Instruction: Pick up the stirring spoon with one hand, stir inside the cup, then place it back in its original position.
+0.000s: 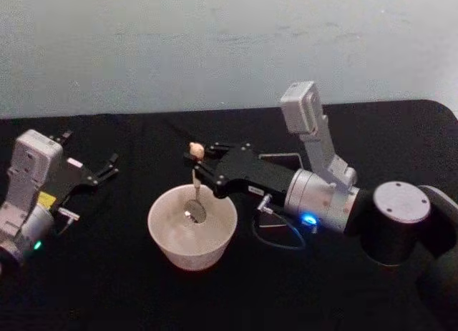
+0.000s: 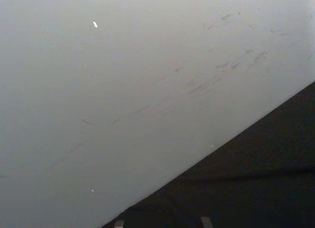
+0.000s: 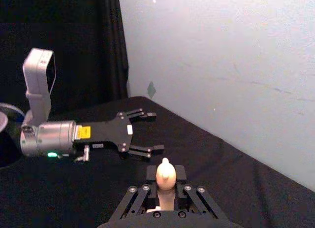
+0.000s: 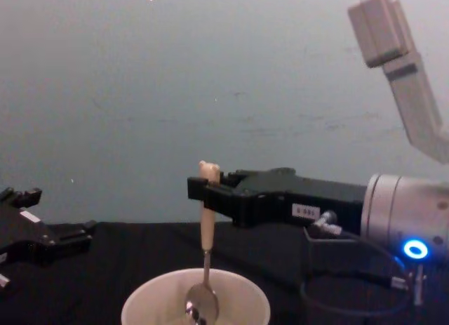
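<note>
Cup [image 4: 247,308] holds spoon [image 4: 206,246] — right gripper [image 4: 204,189] clamped.

Wall [image 1: 215,45]: pale grey-blue, plain and matte, set directly behind the table. Faint dark scuff marks [image 2: 221,75] and one small white fleck [image 2: 95,24] are recorded on it in the left wrist view.
Table [image 1: 107,288]: covered in black cloth; far edge laid along the wall, far right corner rounded.
Black drape [image 3: 64,41]: hung in vertical folds where the wall ends, as seen in the right wrist view.
Lighting: dim and even.
</note>
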### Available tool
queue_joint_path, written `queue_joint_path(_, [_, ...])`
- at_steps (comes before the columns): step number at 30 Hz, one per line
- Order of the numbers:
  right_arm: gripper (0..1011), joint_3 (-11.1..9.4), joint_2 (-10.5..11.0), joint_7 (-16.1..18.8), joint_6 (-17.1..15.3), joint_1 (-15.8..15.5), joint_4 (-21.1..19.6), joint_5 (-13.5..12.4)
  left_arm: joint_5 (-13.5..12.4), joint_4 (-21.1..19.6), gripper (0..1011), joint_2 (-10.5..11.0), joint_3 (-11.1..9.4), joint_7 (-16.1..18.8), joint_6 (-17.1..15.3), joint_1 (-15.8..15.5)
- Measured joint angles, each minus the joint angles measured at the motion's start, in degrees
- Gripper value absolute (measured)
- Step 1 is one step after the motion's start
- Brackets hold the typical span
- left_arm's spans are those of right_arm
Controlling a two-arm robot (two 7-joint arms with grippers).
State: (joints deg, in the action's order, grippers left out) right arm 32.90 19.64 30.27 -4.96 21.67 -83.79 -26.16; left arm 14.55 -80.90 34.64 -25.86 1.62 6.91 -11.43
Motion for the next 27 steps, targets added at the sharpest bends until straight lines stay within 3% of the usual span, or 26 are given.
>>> queue_joint_path(17, [218,-3.85,3.17,-2.30,-4.47,-2.35,-7.41,-6.55,0.00,0.00,1001,0.00,0.00,0.00,0.00,0.00])
queue_joint_path(27, [221,-7.02,5.36,-5.06,-5.25,-3.28,-10.67,-10.72,0.00,0.00,1001,0.00,0.00,0.00,0.00,0.00])
